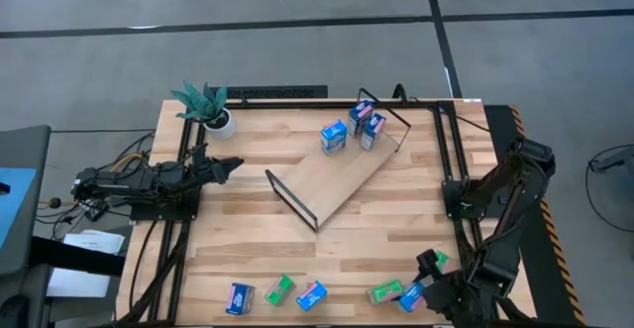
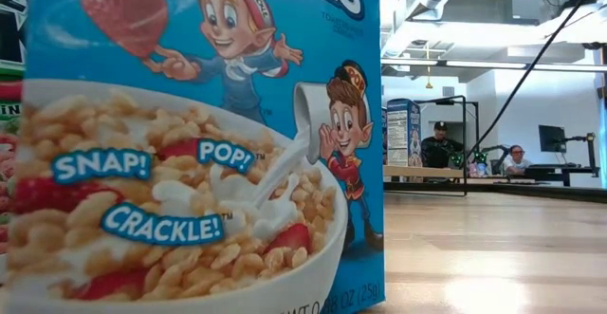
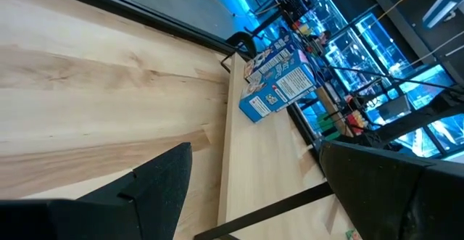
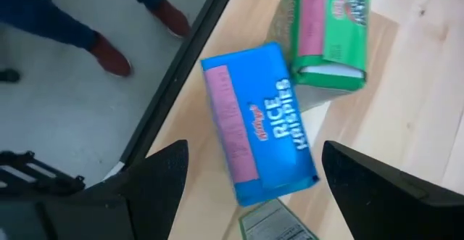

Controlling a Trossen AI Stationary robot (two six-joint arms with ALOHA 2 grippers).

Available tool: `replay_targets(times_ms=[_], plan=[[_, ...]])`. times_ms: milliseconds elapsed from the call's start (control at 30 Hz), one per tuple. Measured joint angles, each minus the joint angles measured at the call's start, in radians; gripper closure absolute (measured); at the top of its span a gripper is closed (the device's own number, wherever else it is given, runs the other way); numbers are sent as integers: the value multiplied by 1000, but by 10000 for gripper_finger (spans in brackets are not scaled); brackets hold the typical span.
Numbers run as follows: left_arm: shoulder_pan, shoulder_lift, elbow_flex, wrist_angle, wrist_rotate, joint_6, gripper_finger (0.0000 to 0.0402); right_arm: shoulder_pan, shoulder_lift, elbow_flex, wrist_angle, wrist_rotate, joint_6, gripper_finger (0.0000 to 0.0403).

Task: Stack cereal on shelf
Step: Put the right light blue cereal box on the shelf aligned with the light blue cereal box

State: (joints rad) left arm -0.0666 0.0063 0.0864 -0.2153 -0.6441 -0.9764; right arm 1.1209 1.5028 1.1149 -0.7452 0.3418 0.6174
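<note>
The shelf point(image 1: 332, 179) lies slantwise mid-table, its light board flat on the tabletop. Three cereal boxes point(image 1: 334, 137) point(image 1: 361, 116) point(image 1: 373, 130) stand on its far right end; the left wrist view shows them too point(image 3: 279, 80). More blue and green boxes are along the near edge point(image 1: 240, 298) point(image 1: 279, 289) point(image 1: 311, 295) point(image 1: 385, 292). My right gripper point(image 4: 250, 160) hovers open at the near right corner, fingers on either side of an upright blue box point(image 4: 261, 124), clear of it. A green box point(image 4: 330, 30) stands beside that one. My left gripper point(image 1: 230, 165) waits open at the left side.
A potted plant point(image 1: 208, 105) stands at the far left corner. Black frame rails point(image 1: 451, 160) run along both table sides. One blue box point(image 2: 199, 143) fills most of the low view. A person's feet point(image 4: 109, 51) stand on the floor off the near edge. People sit far behind.
</note>
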Motion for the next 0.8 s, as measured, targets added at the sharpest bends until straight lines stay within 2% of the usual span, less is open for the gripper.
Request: replay_targets(times_ms=[400,800], plan=[[0,0,0,0,-26,-13,109,5,-37,-58,45,1,5,86],[0,0,0,0,-26,-13,109,5,-37,-58,21,-2,-2,88]])
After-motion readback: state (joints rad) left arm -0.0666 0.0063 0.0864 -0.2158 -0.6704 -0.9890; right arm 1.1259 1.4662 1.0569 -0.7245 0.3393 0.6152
